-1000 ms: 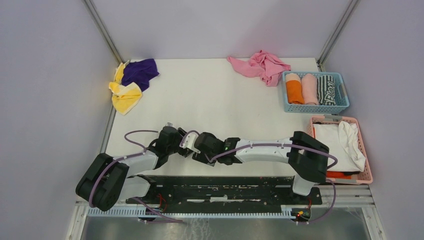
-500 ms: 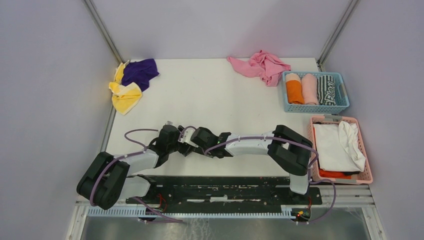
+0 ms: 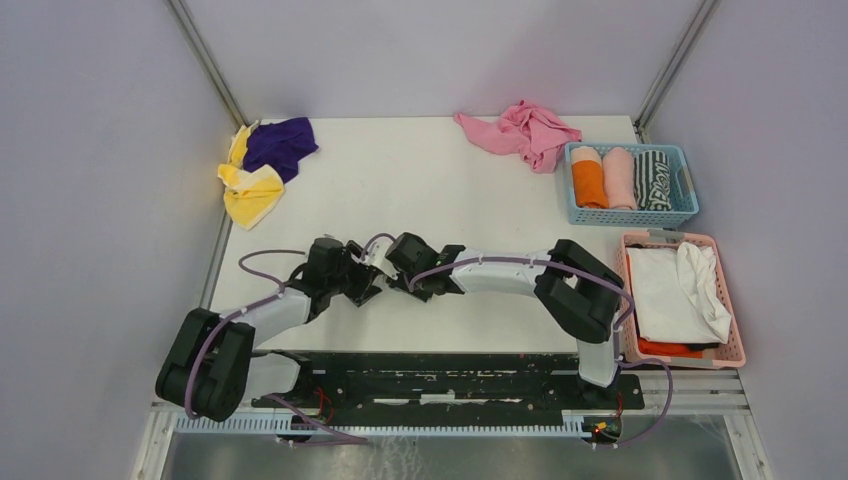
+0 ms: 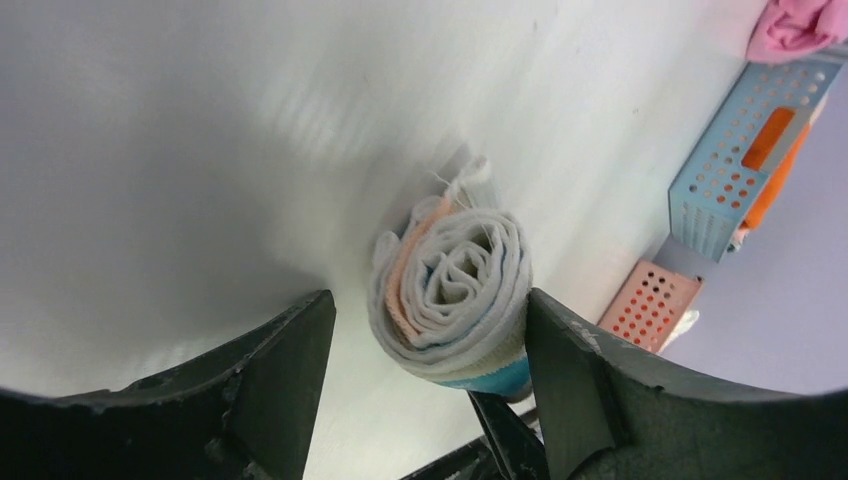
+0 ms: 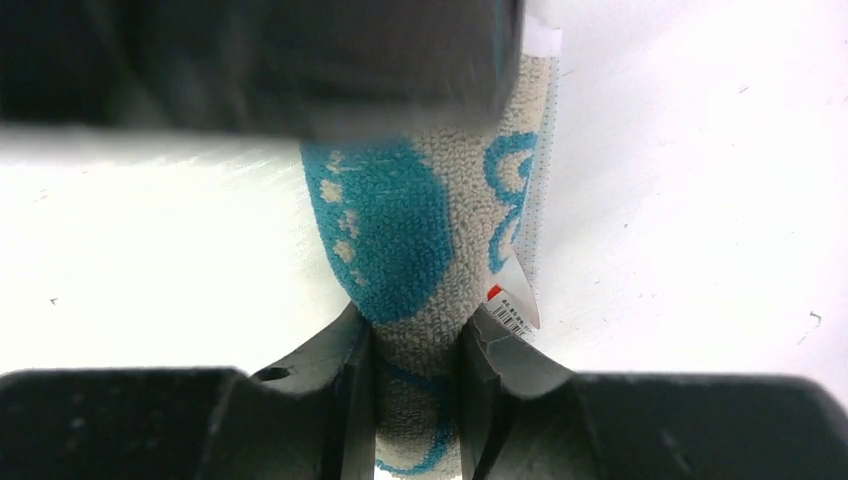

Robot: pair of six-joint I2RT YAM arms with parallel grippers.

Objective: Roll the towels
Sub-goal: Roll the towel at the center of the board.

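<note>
A rolled grey towel with blue pattern [image 4: 455, 295] lies on the white table [image 3: 430, 190] near its front, its spiral end facing the left wrist camera. My left gripper [image 4: 428, 315] is open, its jaws on either side of the roll's end, and the right-hand finger [image 4: 570, 370] touches the roll. My right gripper [image 5: 415, 345] is shut on the same roll [image 5: 400, 220] from the other end, beside a white label [image 5: 512, 300]. In the top view both grippers meet, left [image 3: 358, 278] and right [image 3: 396, 268], and mostly hide the towel [image 3: 377, 262].
A yellow and purple towel pile [image 3: 262, 160] lies at the back left. A crumpled pink towel [image 3: 522, 130] lies at the back right. A blue basket [image 3: 686, 178] holds rolled towels. A pink basket [image 3: 727, 290] at the right edge holds folded towels.
Both grippers, together with the roll, have shifted a little away from the near edge and to the left. The right arm's elbow has swung leftward.
</note>
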